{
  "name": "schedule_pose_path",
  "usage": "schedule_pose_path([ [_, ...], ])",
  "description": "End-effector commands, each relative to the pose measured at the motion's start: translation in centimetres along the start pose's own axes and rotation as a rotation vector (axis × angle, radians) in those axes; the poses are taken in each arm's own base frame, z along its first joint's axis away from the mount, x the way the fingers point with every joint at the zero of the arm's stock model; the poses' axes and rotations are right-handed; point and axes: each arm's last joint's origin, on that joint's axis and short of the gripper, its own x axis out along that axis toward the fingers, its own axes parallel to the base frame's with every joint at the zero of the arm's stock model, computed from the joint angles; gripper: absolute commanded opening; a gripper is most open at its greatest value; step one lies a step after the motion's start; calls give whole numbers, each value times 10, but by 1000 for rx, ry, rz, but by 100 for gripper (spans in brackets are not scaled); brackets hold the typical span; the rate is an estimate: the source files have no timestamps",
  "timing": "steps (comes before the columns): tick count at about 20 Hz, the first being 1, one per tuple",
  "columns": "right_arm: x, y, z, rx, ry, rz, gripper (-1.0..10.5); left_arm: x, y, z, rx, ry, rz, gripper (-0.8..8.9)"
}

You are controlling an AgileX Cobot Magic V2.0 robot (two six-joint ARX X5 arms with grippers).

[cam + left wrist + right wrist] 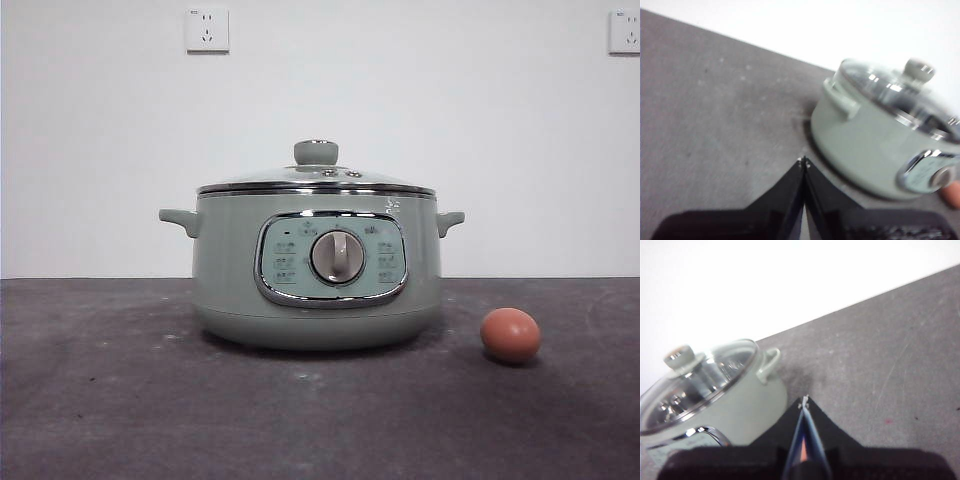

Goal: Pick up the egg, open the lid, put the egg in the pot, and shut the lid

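Observation:
The pale green pot (316,290) stands in the middle of the table in the front view, with the glass lid (316,180) seated on it. The reddish-brown egg (510,335) lies on the table to the pot's right, apart from it. No arm shows in the front view. In the left wrist view my left gripper (803,161) is shut and empty above the table, short of the pot (865,145); a sliver of the egg (954,194) shows at the frame edge. My right gripper (804,402) is shut and empty beside the pot (740,410) and its lid (700,385).
The dark grey table (100,400) runs back to a white wall. Two wall sockets (207,30) (624,32) sit high on that wall. Side handles stick out from the pot on both sides.

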Motion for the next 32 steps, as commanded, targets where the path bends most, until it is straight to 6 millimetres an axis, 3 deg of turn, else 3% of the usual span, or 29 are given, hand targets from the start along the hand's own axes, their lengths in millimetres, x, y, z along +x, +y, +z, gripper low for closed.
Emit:
schedule_pose_path([
  [1, -3, 8, 17, -30, 45, 12, -11, -6, -8, 13, -12, -9, -20, -6],
  [9, -1, 33, 70, -203, 375, 123, -11, -22, -34, 53, 28, 100, -175, -6],
  [15, 3, 45, 98, -261, 614, 172, -11, -29, -50, 81, 91, 243, -258, -6],
  [22, 1, 54, 113, -252, 833, 177, -11, -38, -66, 109, 147, 487, -298, -6],
  [28, 1, 54, 112, -255, 847, 184, 16, -34, -67, 114, 138, 551, -308, 13],
  [29, 1, 54, 112, -255, 847, 184, 92, -34, -67, 114, 138, 555, -313, 113],
  [31, 1, 54, 113, -246, 843, 180, 387, -33, -68, 113, 137, 560, -318, 597],
  [32, 2, 54, 113, -237, 836, 176, 523, -33, -68, 114, 140, 557, -318, 698],
])
